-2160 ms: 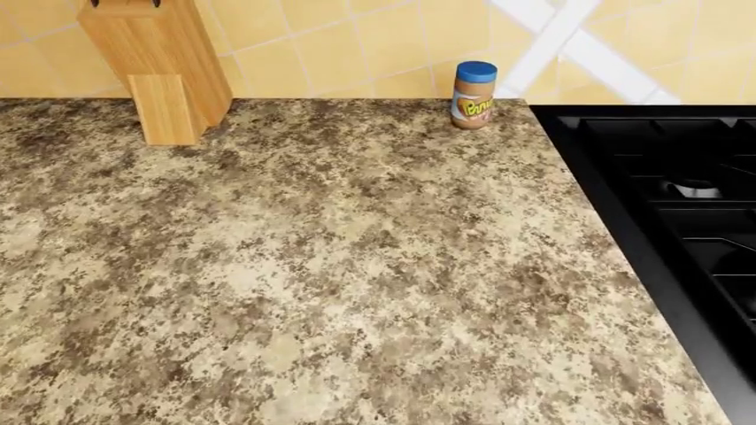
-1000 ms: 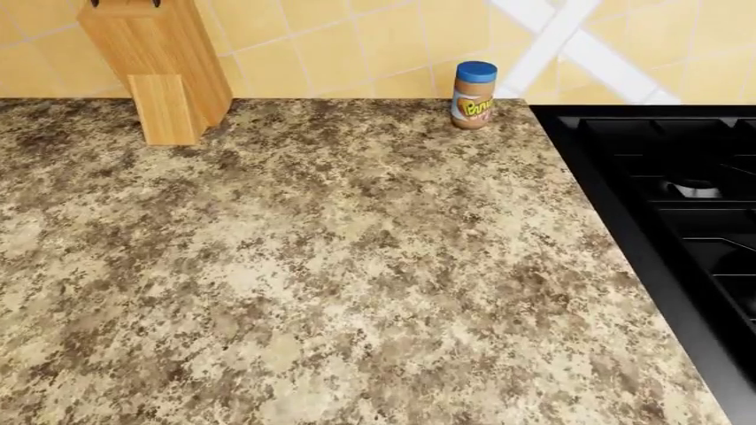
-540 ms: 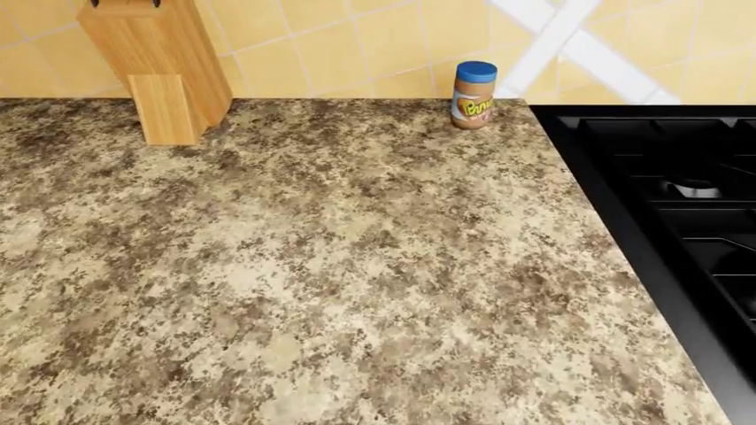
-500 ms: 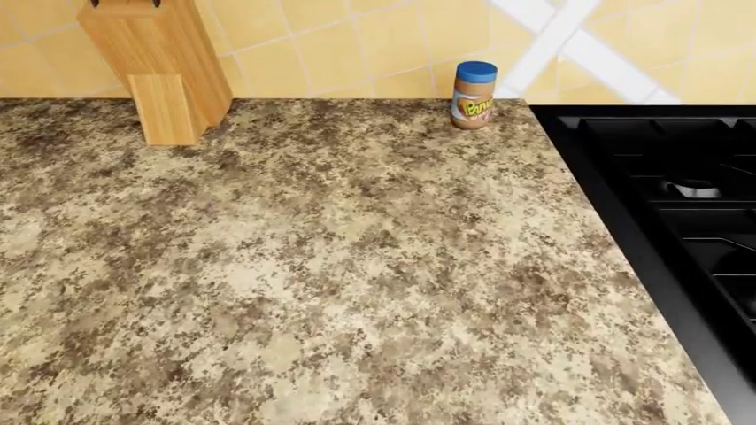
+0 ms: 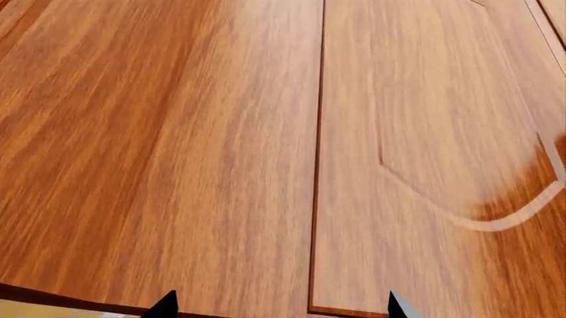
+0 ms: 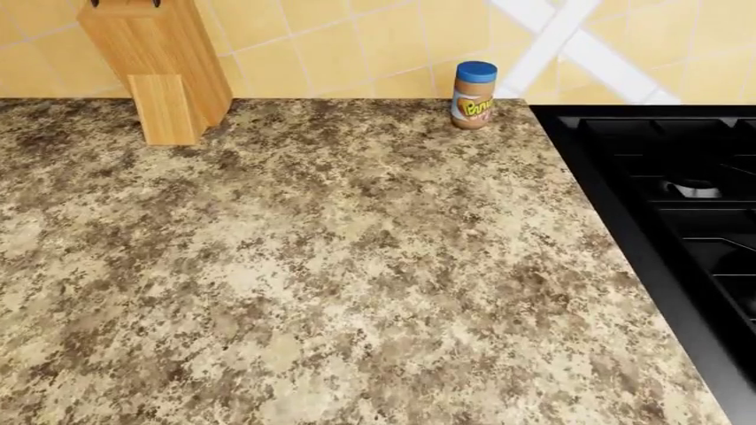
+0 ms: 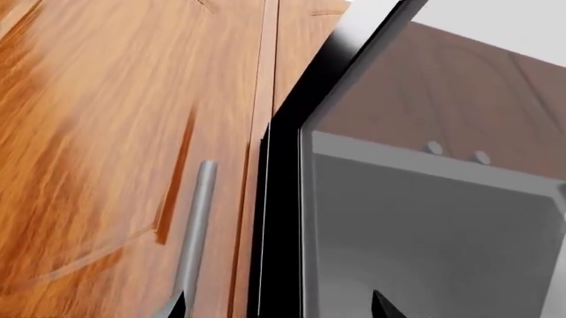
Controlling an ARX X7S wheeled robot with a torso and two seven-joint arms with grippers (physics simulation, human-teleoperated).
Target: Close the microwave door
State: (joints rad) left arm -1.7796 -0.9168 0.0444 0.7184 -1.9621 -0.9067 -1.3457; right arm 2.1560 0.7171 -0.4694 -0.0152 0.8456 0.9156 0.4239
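Two pincers: neither shows in the head view, so both arms sit high, above the surface (image 6: 331, 266).
Left pincer (image 5: 278, 308): only two dark tips show, spread apart with nothing between them, so it reads as open; it faces wooden cabinet doors (image 5: 177, 146).
Right pincer (image 7: 278, 306): two dark tips likewise parted and holding nothing; it points at a black-framed glass door (image 7: 398, 199) beside a cabinet handle (image 7: 196, 225).
Microwave door: probably that black-framed glass panel, standing out from the cabinets, which would suit an open door; I cannot be sure it is not an oven's.
Why so held: the right arm looks lined up to push the panel, a judgement only.
Head view: knife block (image 6: 159, 66) and jar (image 6: 474, 95) stand at the back wall, apart; a black stove (image 6: 661, 204) lies at the right.
Hidden: the door's hinge, its full outline, the microwave body and both arms are cut off.
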